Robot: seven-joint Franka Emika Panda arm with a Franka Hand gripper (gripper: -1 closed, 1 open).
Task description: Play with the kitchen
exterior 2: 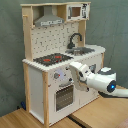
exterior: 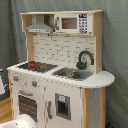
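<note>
The kitchen (exterior: 57,70) fills both exterior views, on a wooden floor (exterior 2: 30,120) against a grey backdrop. The second exterior view shows the white arm (exterior 2: 97,79), lower right, its gripper (exterior 2: 75,67) at the counter's front edge; whether its fingers are apart cannot be told. The faucet (exterior: 85,59) stands behind the sink (exterior: 72,74).
</note>
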